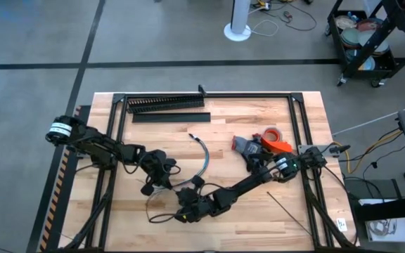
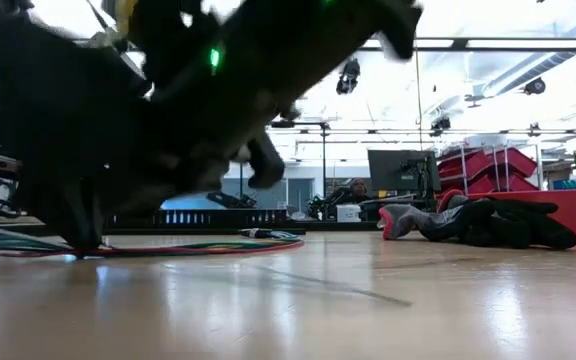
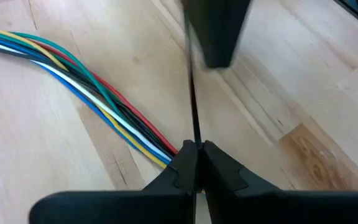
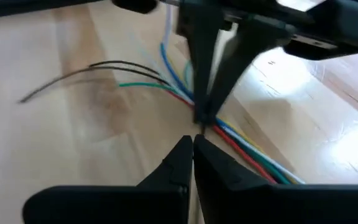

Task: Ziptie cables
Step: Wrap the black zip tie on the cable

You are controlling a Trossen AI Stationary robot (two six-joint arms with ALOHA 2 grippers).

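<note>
Left hand (image 3: pixel 194 163) pinching a thin stiff ziptie (image 3: pixel 191 93) beside smooth multicoloured cables (image 3: pixel 86 93); right hand (image 4: pixel 191 146) pressed together.

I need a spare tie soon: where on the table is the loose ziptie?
In the high view the loose ziptie lies on bare wood at the table's near right, on the near side of the right arm and just inside the right frame rail.

The pale butcher-block wooden table (image 1: pixel 259 218) looks smooth with a soft sheen. On it, the bundle of thin coloured plastic-coated cables (image 3: pixel 86 87) is glossy; both black plastic grippers' fingers (image 3: pixel 222 171) are matt.
</note>
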